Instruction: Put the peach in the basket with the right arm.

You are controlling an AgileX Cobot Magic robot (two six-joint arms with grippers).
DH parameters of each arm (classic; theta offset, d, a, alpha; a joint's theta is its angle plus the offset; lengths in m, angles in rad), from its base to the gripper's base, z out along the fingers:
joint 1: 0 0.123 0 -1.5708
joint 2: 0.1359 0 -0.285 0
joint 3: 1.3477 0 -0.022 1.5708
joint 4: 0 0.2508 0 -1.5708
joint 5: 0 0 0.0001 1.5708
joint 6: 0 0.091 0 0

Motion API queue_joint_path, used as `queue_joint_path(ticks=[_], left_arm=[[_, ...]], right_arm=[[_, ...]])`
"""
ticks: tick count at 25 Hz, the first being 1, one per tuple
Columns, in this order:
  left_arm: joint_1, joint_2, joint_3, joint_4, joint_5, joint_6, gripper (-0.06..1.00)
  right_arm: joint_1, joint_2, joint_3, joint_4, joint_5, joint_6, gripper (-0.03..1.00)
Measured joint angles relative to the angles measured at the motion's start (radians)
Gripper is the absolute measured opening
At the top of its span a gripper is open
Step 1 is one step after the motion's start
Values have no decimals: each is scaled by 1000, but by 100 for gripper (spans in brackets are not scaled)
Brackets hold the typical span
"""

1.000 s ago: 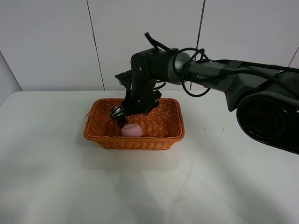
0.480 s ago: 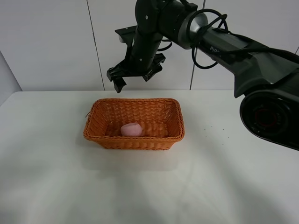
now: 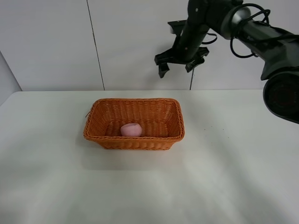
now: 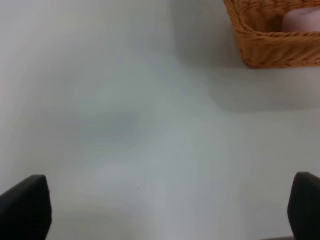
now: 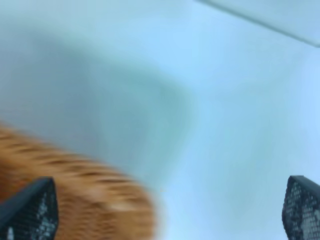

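The pale pink peach [image 3: 131,129] lies inside the orange-brown wicker basket [image 3: 140,141], near its front wall. My right gripper [image 3: 175,66] hangs high above the table, behind and to the right of the basket, open and holding nothing. The right wrist view is blurred; the right gripper [image 5: 167,212] shows two spread fingertips [image 5: 30,210] and a smear of the basket [image 5: 75,200] beneath. In the left wrist view the left gripper [image 4: 165,210] is open over bare table, with a basket corner [image 4: 280,50] and the peach [image 4: 302,17] ahead of it.
The white table [image 3: 210,177] spreads around the basket. A white panelled wall [image 3: 56,42] stands behind it. The right arm [image 3: 261,32] reaches in from the upper right. The left arm is outside the exterior high view.
The right gripper rose out of the basket, leaving the peach there, and swung up and to the right. Basket and peach have stayed put.
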Motion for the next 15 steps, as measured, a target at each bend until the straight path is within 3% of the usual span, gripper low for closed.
queue_joint_path(ticks=[8, 15], left_arm=[[0, 0, 0, 0, 0, 0, 98], [0, 0, 0, 0, 0, 0, 98]], right_arm=[[-226, 0, 0, -1, 0, 0, 69], [-314, -1, 2, 22, 1, -1, 69]])
